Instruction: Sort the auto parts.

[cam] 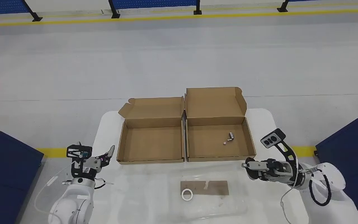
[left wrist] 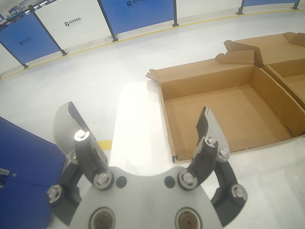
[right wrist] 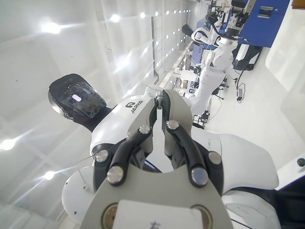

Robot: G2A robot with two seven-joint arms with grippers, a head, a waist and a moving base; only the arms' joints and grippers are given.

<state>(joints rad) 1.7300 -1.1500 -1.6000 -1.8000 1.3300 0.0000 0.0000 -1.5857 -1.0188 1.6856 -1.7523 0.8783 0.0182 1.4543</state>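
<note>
Two open cardboard boxes stand side by side at the table's middle. The left box point(cam: 151, 144) point(left wrist: 226, 115) holds nothing. In the right box point(cam: 210, 137) point(left wrist: 294, 79) lie a small metal part point(cam: 230, 135) and a tiny pale piece point(cam: 224, 143). A white ring point(cam: 187, 195) rests on a clear plastic bag point(cam: 215, 206) near the front edge. My right gripper point(cam: 246, 164) point(right wrist: 159, 101) is right of the bag, turned upward and shut on a small threaded metal part point(right wrist: 158, 98). My left gripper point(cam: 92, 155) point(left wrist: 138, 113) stands open and empty at the front left, beside the left box.
A brown flat strip point(cam: 205, 187) lies on the bag beside the ring. The white table point(cam: 140, 185) has bare room between the boxes and its front edge. Blue cabinets point(cam: 17, 168) flank both sides of the table.
</note>
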